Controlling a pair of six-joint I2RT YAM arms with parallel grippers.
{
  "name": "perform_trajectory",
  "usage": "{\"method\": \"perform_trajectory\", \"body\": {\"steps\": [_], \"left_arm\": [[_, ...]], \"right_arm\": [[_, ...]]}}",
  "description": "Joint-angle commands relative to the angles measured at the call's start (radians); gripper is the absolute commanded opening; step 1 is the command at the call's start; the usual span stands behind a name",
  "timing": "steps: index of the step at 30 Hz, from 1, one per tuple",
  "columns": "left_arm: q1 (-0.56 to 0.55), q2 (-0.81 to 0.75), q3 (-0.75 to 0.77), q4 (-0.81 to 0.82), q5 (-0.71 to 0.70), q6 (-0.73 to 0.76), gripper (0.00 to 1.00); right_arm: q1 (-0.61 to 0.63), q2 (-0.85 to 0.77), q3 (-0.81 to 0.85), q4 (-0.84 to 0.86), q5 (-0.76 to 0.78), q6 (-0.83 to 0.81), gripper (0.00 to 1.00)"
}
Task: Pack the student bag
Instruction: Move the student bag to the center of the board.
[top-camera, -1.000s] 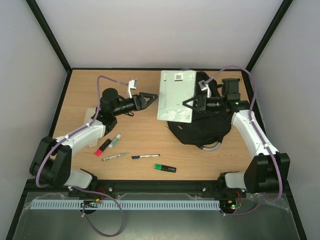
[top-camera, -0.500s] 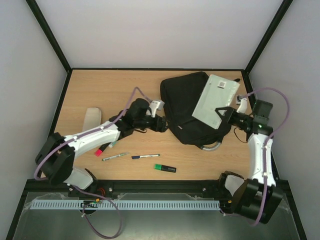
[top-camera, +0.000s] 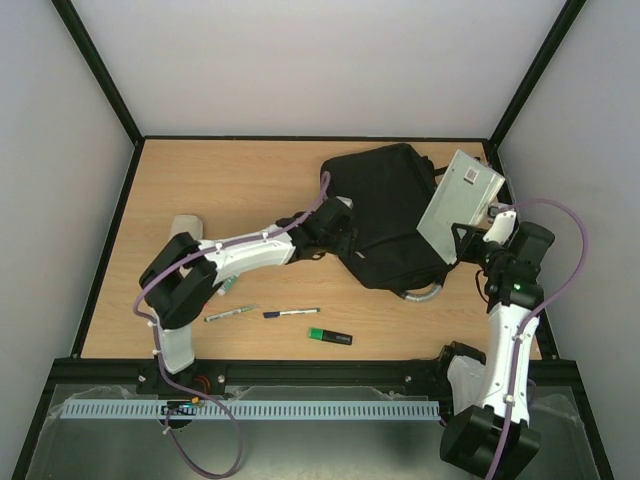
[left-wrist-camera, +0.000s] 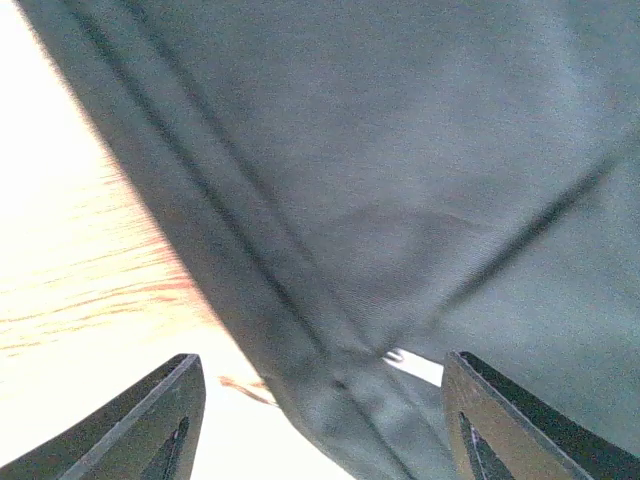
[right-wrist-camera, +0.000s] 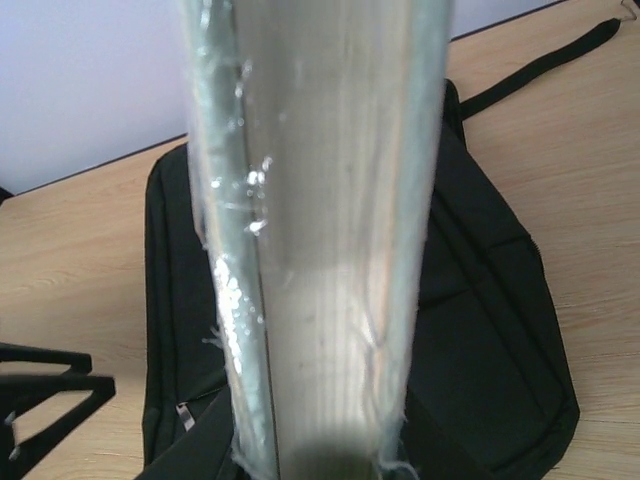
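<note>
The student bag (top-camera: 385, 210) is a large black backpack lying flat on the right half of the wooden table, its grey handle (top-camera: 420, 294) at the near side. My left gripper (top-camera: 341, 236) is at the bag's left edge. In the left wrist view it (left-wrist-camera: 320, 425) is open, and a fold of the black fabric (left-wrist-camera: 400, 180) lies between its fingers (left-wrist-camera: 150, 420) without being pinched. My right gripper (top-camera: 463, 238) is shut on a pale plastic-wrapped book (top-camera: 460, 203), held tilted above the bag's right edge. The book's edge (right-wrist-camera: 320, 250) hides the right fingers.
Two pens (top-camera: 231, 313) (top-camera: 291, 312) and a green highlighter (top-camera: 329, 337) lie near the front of the table. A pale flat object (top-camera: 183, 226) sits at the left, partly behind the left arm. Black frame rails and grey walls bound the table.
The left arm has reached right to the bag's left edge and its jaws have narrowed a little. The right arm has carried the book off the bag toward the right edge.
</note>
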Motion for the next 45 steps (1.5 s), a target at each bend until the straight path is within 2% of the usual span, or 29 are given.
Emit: {"method": "perform_trajectory", "body": {"steps": [1,6,10,13,17,19,22,33,39,40,41,42,43,45], "left_arm": [[0.077,0.074,0.011,0.011,0.005,-0.167,0.67],[0.112,0.176,0.087,0.019,0.070,-0.197,0.63],[0.134,0.221,0.113,-0.004,0.085,-0.234,0.52],[0.154,0.220,0.076,0.060,0.132,-0.247,0.43],[0.178,0.217,0.043,0.125,0.173,-0.258,0.15],[0.190,0.202,0.021,0.144,0.172,-0.269,0.04],[0.217,0.155,-0.019,0.166,0.146,-0.281,0.02],[0.370,-0.045,-0.255,0.227,0.163,-0.313,0.02],[0.416,-0.139,-0.344,0.178,0.134,-0.305,0.05],[0.435,-0.152,-0.350,0.167,0.158,-0.305,0.20],[0.457,-0.162,-0.351,0.154,0.196,-0.298,0.41],[0.472,-0.172,-0.341,0.123,0.223,-0.285,0.55],[0.478,-0.184,-0.312,0.076,0.229,-0.261,0.62],[0.471,-0.211,-0.261,-0.002,0.230,-0.193,0.66]], "right_arm": [[0.000,-0.062,0.001,0.139,-0.021,-0.018,0.01],[0.000,-0.074,-0.003,0.139,-0.029,-0.015,0.01],[0.000,-0.075,-0.002,0.137,-0.040,-0.015,0.01],[0.001,-0.079,0.000,0.136,-0.042,-0.018,0.01],[0.001,-0.085,-0.004,0.136,-0.047,-0.019,0.01],[0.000,-0.081,-0.005,0.137,-0.051,-0.019,0.01],[0.001,-0.076,-0.003,0.135,-0.050,-0.024,0.01],[0.001,-0.075,-0.003,0.132,-0.073,-0.025,0.01],[0.001,-0.075,-0.002,0.128,-0.084,-0.024,0.01],[0.000,-0.074,-0.001,0.127,-0.086,-0.025,0.01],[0.000,-0.074,-0.001,0.127,-0.089,-0.025,0.01],[0.000,-0.074,-0.001,0.127,-0.089,-0.024,0.01],[0.001,-0.073,-0.001,0.127,-0.092,-0.023,0.01],[0.000,-0.071,0.001,0.125,-0.098,-0.020,0.01]]}}
